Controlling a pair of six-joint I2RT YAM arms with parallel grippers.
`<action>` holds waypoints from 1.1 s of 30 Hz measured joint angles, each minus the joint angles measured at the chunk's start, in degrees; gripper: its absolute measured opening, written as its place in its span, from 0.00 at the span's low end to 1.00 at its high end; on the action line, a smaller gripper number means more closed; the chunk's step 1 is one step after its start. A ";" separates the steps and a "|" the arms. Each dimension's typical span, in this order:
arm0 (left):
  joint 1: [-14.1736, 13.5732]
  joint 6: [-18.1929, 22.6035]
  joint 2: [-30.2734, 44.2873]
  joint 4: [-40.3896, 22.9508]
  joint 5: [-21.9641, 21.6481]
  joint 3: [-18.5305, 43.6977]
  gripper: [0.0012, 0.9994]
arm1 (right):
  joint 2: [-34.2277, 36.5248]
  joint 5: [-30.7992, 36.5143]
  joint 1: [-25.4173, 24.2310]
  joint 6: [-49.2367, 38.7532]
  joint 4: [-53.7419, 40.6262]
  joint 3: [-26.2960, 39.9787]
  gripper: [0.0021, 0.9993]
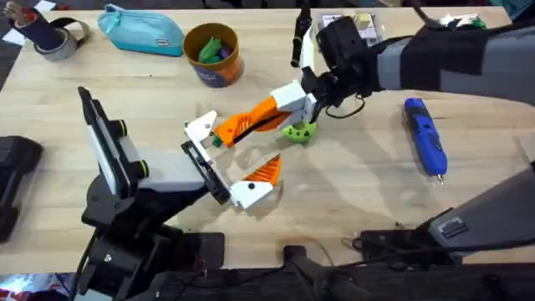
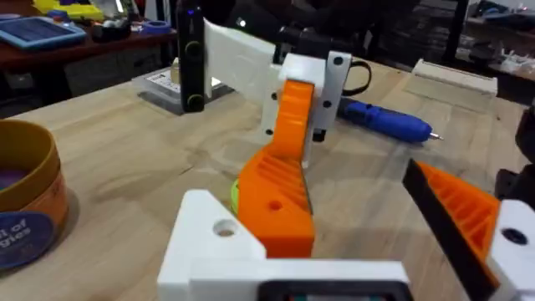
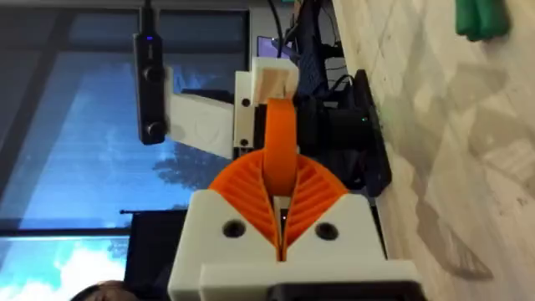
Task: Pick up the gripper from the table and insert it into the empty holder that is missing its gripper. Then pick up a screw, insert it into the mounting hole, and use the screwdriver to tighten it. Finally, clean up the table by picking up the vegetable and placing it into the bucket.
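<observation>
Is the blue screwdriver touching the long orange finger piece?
Apart. The overhead view shows bare table between the screwdriver and the gripper.

The right hand (image 1: 311, 99) reaches across the middle, fingers clamped; the left hand (image 1: 219, 167) faces it.

The right gripper (image 1: 311, 104) is clamping the orange gripper (image 1: 251, 122), whose free end is meeting the holder (image 1: 201, 127) on the left arm's rail. A screwdriver (image 1: 425, 136) is lying apart on the table (image 1: 351, 180), and a bucket (image 1: 212, 53) is standing behind.
</observation>
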 joint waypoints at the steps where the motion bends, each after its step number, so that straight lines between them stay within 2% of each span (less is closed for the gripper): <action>1: 0.00 0.01 0.00 0.01 0.00 0.00 1.00 | -0.32 0.00 0.14 0.08 0.00 0.08 0.01; 9: 0.00 0.02 0.00 0.03 -0.13 0.00 1.00 | -0.58 0.33 1.67 1.82 4.85 0.84 0.01; 18: 0.45 0.03 0.00 0.16 -3.22 0.00 1.00 | 0.05 3.02 2.94 11.89 17.67 0.93 0.01; 19: 0.48 -0.06 0.00 0.10 -3.62 0.00 1.00 | 1.41 3.03 3.26 15.18 19.67 1.01 0.01; 26: 0.37 -0.91 0.00 0.01 -2.35 0.00 1.00 | 3.29 3.40 4.34 22.53 24.48 1.42 0.01; 33: 0.39 -0.66 0.00 0.12 -3.19 0.00 1.00 | 3.34 5.50 5.33 29.12 30.62 1.46 0.01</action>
